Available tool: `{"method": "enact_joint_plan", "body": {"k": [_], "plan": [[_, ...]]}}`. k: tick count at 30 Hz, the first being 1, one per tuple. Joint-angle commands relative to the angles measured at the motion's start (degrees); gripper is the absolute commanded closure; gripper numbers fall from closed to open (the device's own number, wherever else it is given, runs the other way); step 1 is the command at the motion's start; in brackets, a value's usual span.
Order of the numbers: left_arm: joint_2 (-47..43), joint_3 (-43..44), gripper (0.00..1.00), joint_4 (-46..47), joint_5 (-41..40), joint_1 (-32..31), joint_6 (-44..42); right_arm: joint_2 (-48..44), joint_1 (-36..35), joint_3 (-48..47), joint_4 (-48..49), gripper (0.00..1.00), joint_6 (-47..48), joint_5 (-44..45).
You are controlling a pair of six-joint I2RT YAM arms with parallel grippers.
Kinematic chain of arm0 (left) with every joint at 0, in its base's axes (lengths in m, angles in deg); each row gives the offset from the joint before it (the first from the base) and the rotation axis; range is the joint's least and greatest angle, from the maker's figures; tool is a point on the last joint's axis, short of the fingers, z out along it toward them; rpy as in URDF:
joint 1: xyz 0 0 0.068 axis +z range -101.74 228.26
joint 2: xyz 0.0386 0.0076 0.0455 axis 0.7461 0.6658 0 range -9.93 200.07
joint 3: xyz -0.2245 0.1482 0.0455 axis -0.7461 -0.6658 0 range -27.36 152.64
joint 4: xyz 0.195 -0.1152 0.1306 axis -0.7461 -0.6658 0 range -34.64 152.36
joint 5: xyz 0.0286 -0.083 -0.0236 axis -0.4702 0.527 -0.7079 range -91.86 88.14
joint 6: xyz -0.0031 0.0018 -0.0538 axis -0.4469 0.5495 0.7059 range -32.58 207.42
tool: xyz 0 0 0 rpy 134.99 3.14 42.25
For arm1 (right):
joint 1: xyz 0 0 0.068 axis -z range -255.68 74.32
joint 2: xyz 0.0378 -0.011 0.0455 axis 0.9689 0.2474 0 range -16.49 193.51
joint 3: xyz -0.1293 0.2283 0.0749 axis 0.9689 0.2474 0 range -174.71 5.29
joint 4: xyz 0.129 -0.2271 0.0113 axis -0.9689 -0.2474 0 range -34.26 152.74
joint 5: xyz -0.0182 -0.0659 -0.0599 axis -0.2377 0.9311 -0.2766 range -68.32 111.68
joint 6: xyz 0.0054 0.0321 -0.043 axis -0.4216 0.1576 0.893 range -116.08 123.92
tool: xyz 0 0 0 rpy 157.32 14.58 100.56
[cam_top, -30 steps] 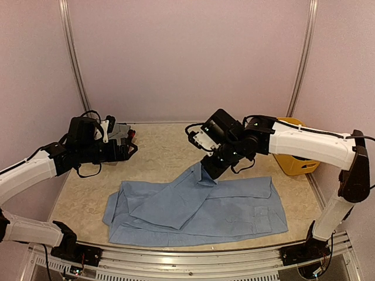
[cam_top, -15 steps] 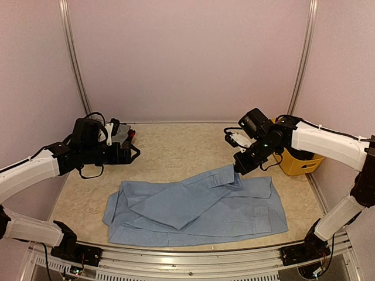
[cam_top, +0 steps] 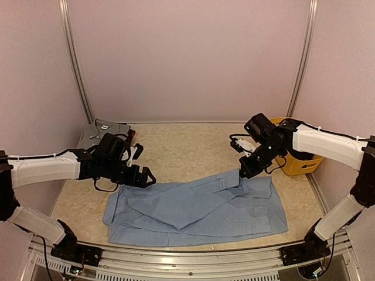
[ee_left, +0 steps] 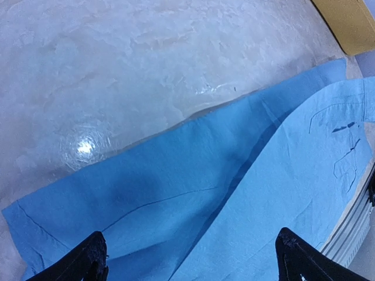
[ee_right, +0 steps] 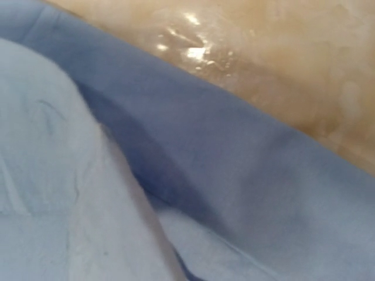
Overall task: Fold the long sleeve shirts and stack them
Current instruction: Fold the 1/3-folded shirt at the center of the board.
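The light blue collared cloth shirt (cam_top: 199,211) lies flat beside the yellow plastic basket (cam_top: 299,164), long axis pointing away from it; right gripper (cam_top: 243,171) pinches the basket-side sleeve, left gripper (cam_top: 146,177) gapes wide at the far end.

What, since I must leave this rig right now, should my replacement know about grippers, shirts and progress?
Left gripper: open and empty, low over the far left edge of the light blue cloth button-up shirt.
Right gripper: shut, apparently pinching that shirt's sleeve end at its far right edge.
Shirts: the blue one lies near the front of the beige tabletop, partly folded, with cloth laid diagonally across its body. The grey collared cloth shirt lies folded in the far left corner.
Done: grey shirt folded.
Left: finish folding the blue shirt, then stack it on the grey.
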Motion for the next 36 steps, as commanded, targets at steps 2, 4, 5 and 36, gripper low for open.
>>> {"method": "enact_joint_plan", "body": {"k": [2, 4, 5, 36], "plan": [[2.2, -1.3, 0.05, 3.2, 6.2, -1.4, 1.8, -5.6, 0.1, -1.3, -0.2, 1.00, 3.2, -6.1], [2.8, -1.7, 0.05, 4.4, 8.5, -1.5, 2.4, -7.9, 0.2, -2.0, -0.8, 1.00, 4.0, -9.3], [3.1, -1.7, 0.06, 4.6, 9.1, -1.5, 2.6, -8.9, 0.2, -2.3, -1.2, 1.00, 4.1, -10.9], [-1.0, -6.6, 0.46, -4.1, 25.5, -3.3, 2.4, -17.0, 0.5, -9.5, -8.9, 1.00, 6.8, -20.7]]}}
